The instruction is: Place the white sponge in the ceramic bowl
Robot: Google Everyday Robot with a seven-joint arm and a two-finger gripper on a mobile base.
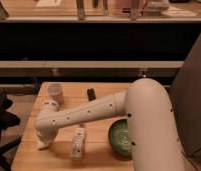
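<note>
In the camera view, the white arm [89, 114] reaches from its bulky rounded shoulder casing at lower right across to the left. Its smooth tubular link is dotted with small dark holes. It bends at an elbow near the counter's left side and drops downward. The gripper [44, 137] hangs at the front-left of the wooden counter [101, 150], low against the surface. It merges with the pale arm, and we cannot tell how its jaws stand.

Right under the gripper sits a small off-white lump that we take for the white sponge [41, 146]. We cannot tell where it ends and the gripper begins, nor whether it is held.

The ceramic bowl [119, 138], round, dark green and glazed, sits at front right. Its right side is hidden behind the shoulder casing, and it is well apart from the sponge. Between the two lies an elongated white bottle [78, 143] on its side. A white paper cup [55, 91] stands upright at the back left. A small dark object [90, 93], too indistinct to name, lies near the back edge.
</note>
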